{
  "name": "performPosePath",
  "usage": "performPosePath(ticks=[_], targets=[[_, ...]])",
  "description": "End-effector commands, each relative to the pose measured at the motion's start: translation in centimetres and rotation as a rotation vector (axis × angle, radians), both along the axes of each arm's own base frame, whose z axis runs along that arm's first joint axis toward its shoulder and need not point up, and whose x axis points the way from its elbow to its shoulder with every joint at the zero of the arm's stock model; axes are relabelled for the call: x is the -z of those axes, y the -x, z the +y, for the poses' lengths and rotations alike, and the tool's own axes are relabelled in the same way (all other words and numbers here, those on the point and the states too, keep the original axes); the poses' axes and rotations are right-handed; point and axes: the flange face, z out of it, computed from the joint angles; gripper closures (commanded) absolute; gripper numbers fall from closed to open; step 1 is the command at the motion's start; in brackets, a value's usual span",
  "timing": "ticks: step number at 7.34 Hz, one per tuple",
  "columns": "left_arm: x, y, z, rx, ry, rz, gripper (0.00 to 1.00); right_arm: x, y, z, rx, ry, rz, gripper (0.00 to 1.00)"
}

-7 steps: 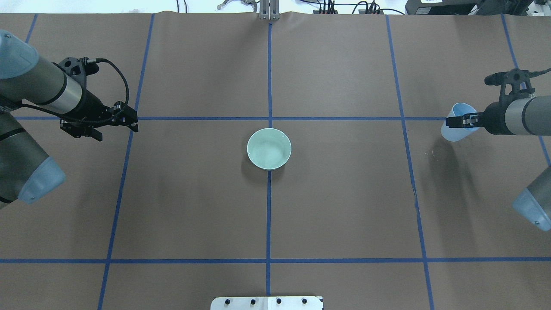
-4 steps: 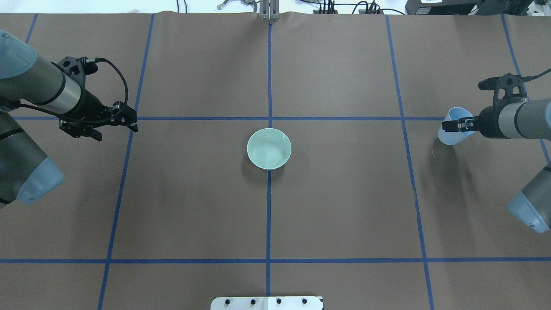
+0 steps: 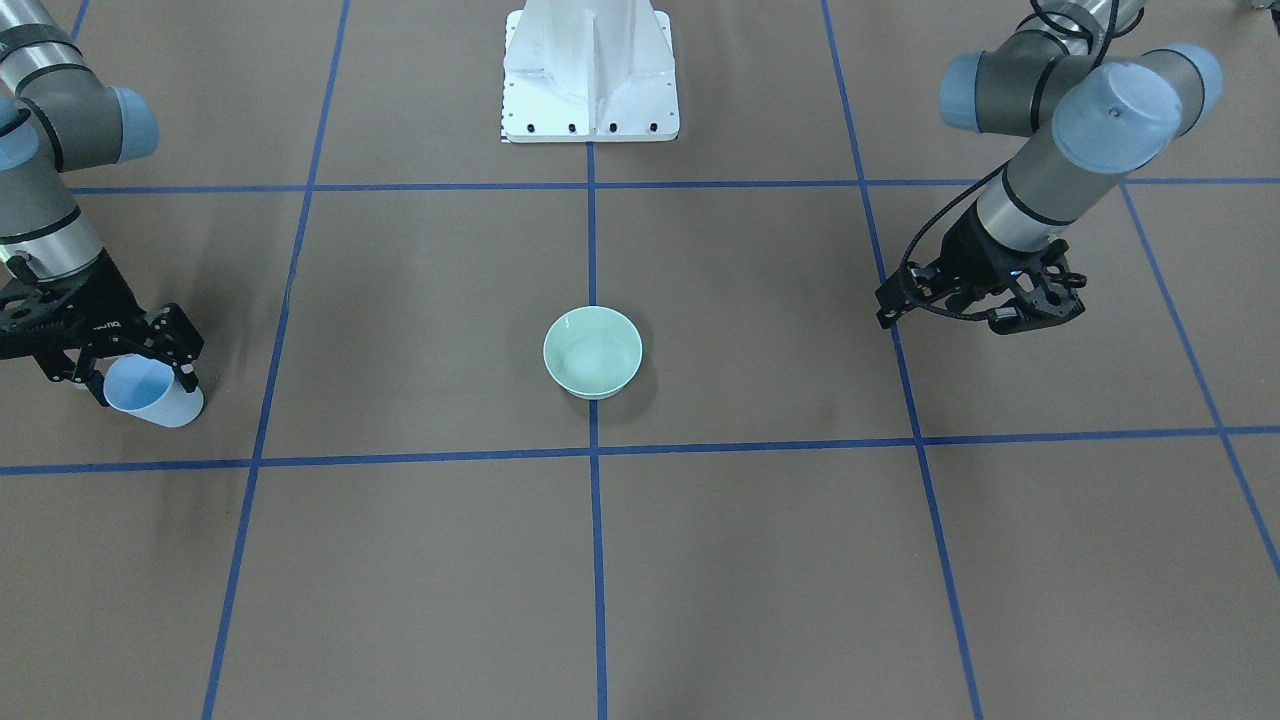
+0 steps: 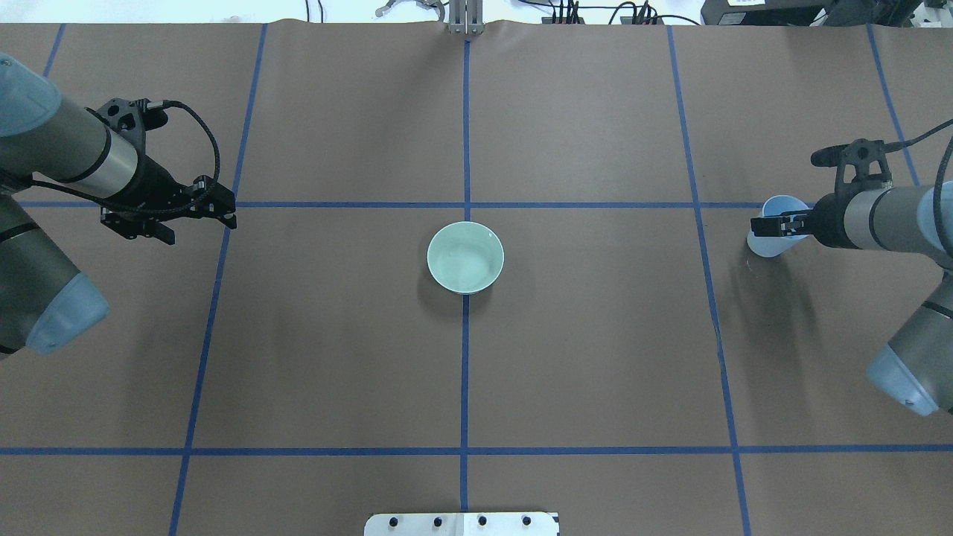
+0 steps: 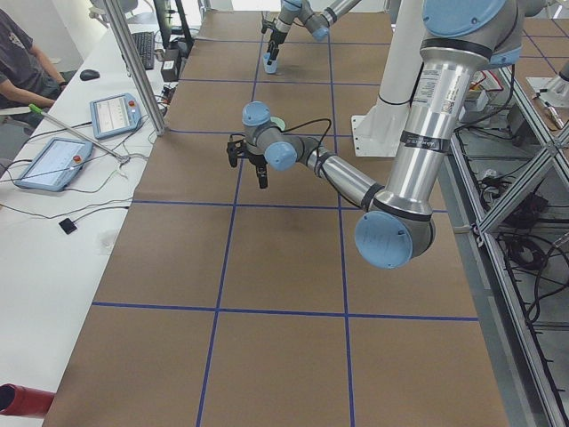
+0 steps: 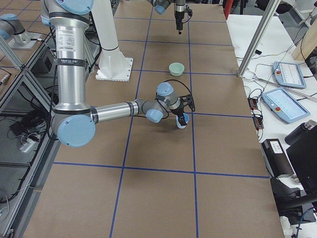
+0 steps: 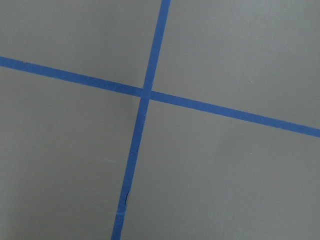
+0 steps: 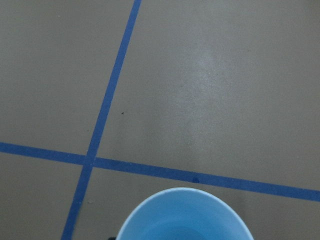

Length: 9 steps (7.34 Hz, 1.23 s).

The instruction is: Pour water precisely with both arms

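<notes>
A pale green bowl (image 4: 465,257) stands at the middle of the brown table, also in the front view (image 3: 592,352); I can make out only faint glints inside it. My right gripper (image 4: 770,225) is opening around a light blue cup (image 4: 761,244), upright low over the table at the far right. The cup also shows in the front view (image 3: 150,395) and at the bottom of the right wrist view (image 8: 185,216); no water is discernible in it. My left gripper (image 4: 232,211) is open and empty at the far left, over a tape crossing (image 7: 145,93).
Blue tape lines (image 4: 465,134) divide the table into squares. The white pedestal (image 3: 590,70) stands at the robot's edge. Tablets and cables (image 5: 116,114) lie on a side bench, where a person sits.
My right gripper has moved inward toward the bowl and lower, carrying the blue cup. The left arm has barely shifted.
</notes>
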Motion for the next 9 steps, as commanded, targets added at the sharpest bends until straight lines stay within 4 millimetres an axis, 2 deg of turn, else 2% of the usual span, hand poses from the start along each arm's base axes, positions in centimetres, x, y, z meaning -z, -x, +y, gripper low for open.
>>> performPosePath(ticks=[1, 2, 3, 4, 5, 6, 7, 8, 9], targets=[[0.1, 0.0, 0.0, 0.000, -0.001, 0.001, 0.00, 0.2, -0.7, 0.5, -0.002, -0.030, -0.030, 0.01], [0.1, 0.0, 0.0, 0.000, -0.001, 0.001, 0.00, 0.6, -1.9, 2.1, 0.021, -0.046, -0.064, 0.01], [0.1, -0.3, 0.1, -0.003, 0.002, 0.001, 0.00, 1.0, -3.7, 2.6, 0.005, -0.049, -0.071, 0.01], [0.6, -0.8, 0.0, -0.002, 0.004, 0.004, 0.00, 1.6, -5.4, 2.7, -0.012, -0.052, -0.082, 0.01], [1.6, -1.3, -0.4, -0.003, -0.009, 0.013, 0.00, 1.4, -7.9, 2.0, -0.016, -0.033, -0.103, 0.01], [3.8, -4.1, 0.4, -0.046, -0.036, 0.035, 0.00, 1.4, -11.0, 1.2, -0.011, 0.006, -0.144, 0.01], [6.8, -7.5, 1.1, -0.058, -0.040, 0.025, 0.00, 0.8, -12.7, 0.8, -0.025, 0.029, -0.156, 0.01], [10.9, -13.1, 2.2, -0.031, -0.028, 0.009, 0.00, -0.3, -14.2, 0.2, -0.059, 0.054, -0.142, 0.01], [14.2, -17.5, 2.1, -0.025, -0.032, 0.014, 0.00, -2.0, -16.1, -0.2, -0.075, 0.078, -0.130, 0.01]])
